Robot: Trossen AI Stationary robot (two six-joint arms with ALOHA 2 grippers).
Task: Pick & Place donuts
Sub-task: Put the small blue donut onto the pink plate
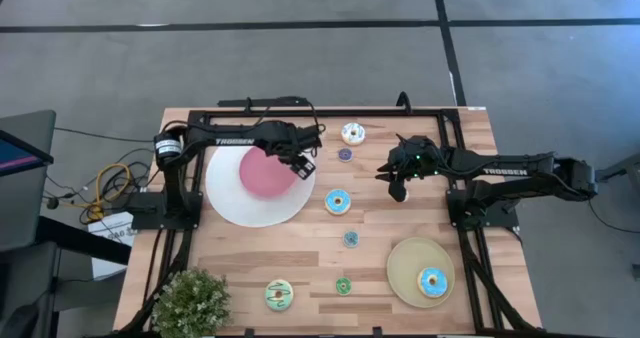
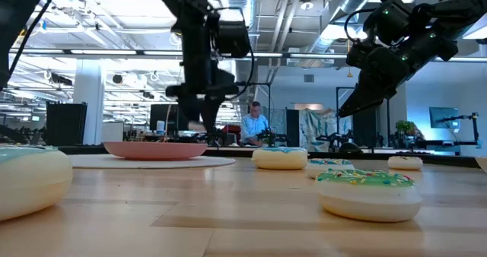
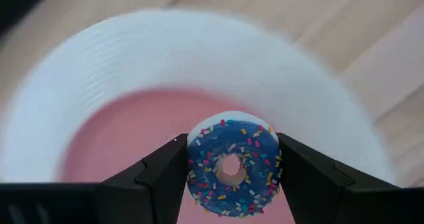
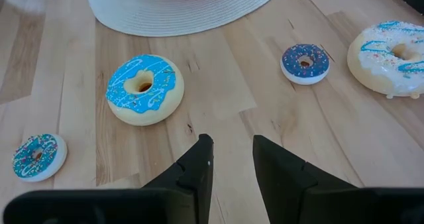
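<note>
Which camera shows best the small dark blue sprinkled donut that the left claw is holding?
The left wrist view: the small dark blue sprinkled donut sits low near its middle, clamped in the left gripper over the white plate with pink centre. The high view hides it; the low view shows nothing clear.

Open industrial hall. Grey floor (image 1: 300, 68) with dark seam lines crossing it. Light wooden table (image 1: 300, 258) sits in the middle, black frame rails along its edges. Small potted plant (image 1: 190, 303) on one table corner. Yellow and black cables (image 1: 110, 183) coiled on the floor beside it, dark monitor (image 1: 20, 148) nearby. Exposed ducts (image 2: 335, 6) and pipes overhead, bright ceiling lights. A person (image 2: 255, 126) sits at a desk far back, another plant (image 2: 403, 129) off to the side.
</note>
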